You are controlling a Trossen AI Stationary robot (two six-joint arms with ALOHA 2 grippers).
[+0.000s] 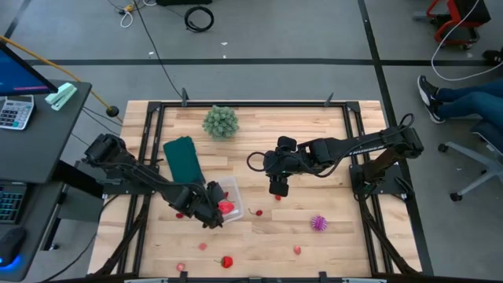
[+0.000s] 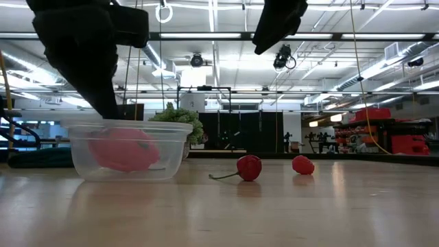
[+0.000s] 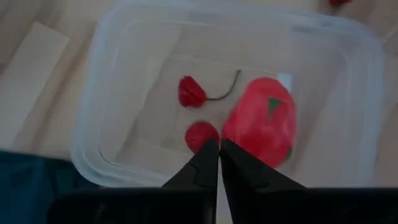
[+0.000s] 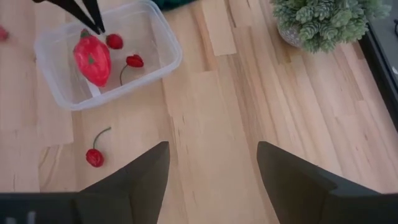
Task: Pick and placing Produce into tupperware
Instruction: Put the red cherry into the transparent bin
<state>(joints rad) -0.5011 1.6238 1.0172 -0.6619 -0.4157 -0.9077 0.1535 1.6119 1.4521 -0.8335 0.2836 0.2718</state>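
My left gripper (image 3: 218, 151), fingers pressed together, hangs over the tupperware (image 3: 348, 93), which holds three red produce pieces. My right gripper (image 4: 212, 163) hovers spread; one cherry (image 4: 94, 157) lies outside.

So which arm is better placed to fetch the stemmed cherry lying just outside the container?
Probably the right: the right gripper is open and sees the cherry on bare wood nearby. The left gripper is shut over the tupperware.
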